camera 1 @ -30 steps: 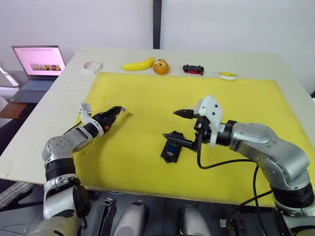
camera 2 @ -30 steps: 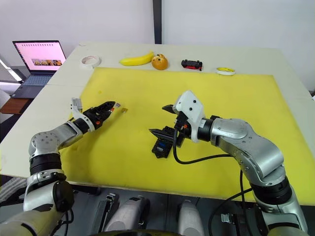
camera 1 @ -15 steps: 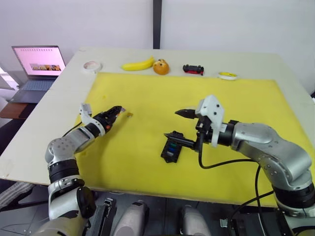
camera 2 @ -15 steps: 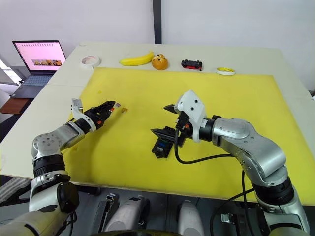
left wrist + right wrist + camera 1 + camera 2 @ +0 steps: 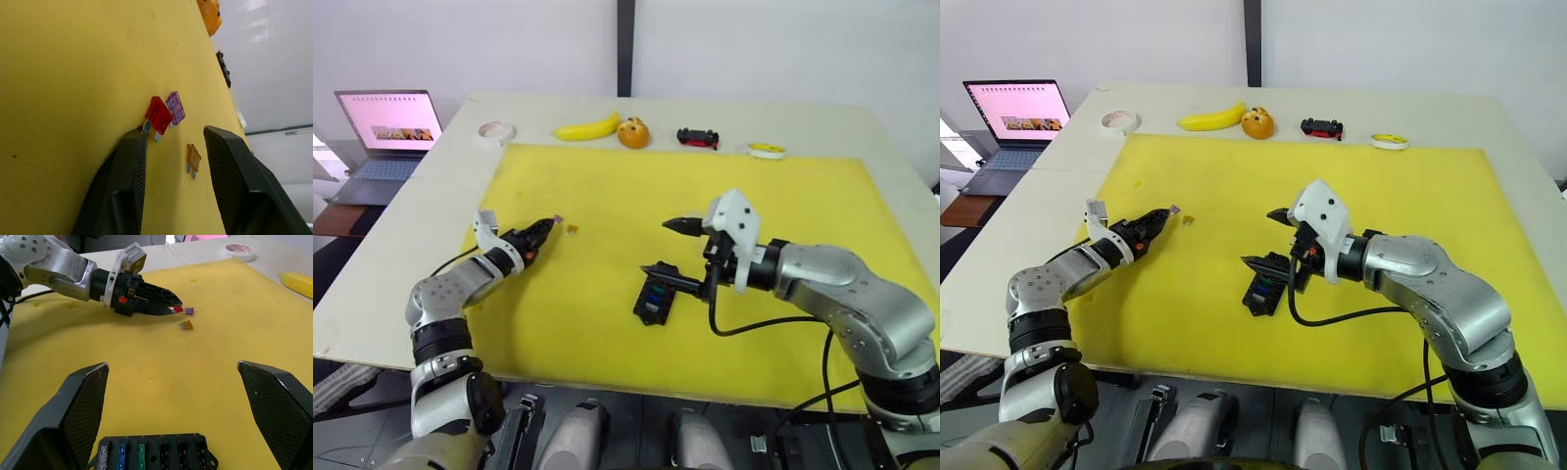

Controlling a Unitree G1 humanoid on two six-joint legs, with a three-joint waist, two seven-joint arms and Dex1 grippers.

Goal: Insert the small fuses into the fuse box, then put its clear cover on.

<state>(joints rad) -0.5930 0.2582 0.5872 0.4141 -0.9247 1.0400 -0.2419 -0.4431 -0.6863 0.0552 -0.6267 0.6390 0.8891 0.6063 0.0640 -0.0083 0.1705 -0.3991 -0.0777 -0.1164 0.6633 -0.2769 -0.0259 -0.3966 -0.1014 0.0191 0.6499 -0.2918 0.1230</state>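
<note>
1. Compared with a second ago, the left gripper [image 5: 171, 161] has come down a little to the yellow mat [image 5: 607, 186] and its jaws have drawn closer together; its tips are right at the loose fuses, as they were earlier.
2. The right gripper [image 5: 671, 250] and the fuse box [image 5: 653, 298] are unchanged in place from the earlier frames.
3. Left jaws are spread; one finger [image 5: 129, 176] is touching the metal leg of the red fuse [image 5: 158, 115], and nothing is pinched between them.
4. The purple fuse [image 5: 175, 107] is lying just beside the red one, touching or nearly so; the orange fuse [image 5: 193, 157] is lying apart from them, in the gap ahead of the two fingers.
5. Right jaws are spread wide and empty, held over the fuse box, one on each side of it in the right wrist view.
6. The fuse box is a black oblong block lying on the mat near its middle, towards the robot's edge; a grey fuse [image 5: 104, 451], a blue fuse [image 5: 121, 450] and a green fuse [image 5: 141, 450] are seated in adjacent slots, and the other visible slots are open.
7. At the far edge of the table [image 5: 803, 122] a banana [image 5: 587, 128], an orange [image 5: 633, 133], a toy car [image 5: 697, 137] and two tape rolls are seen; a laptop [image 5: 382, 132] is at the far left.
</note>
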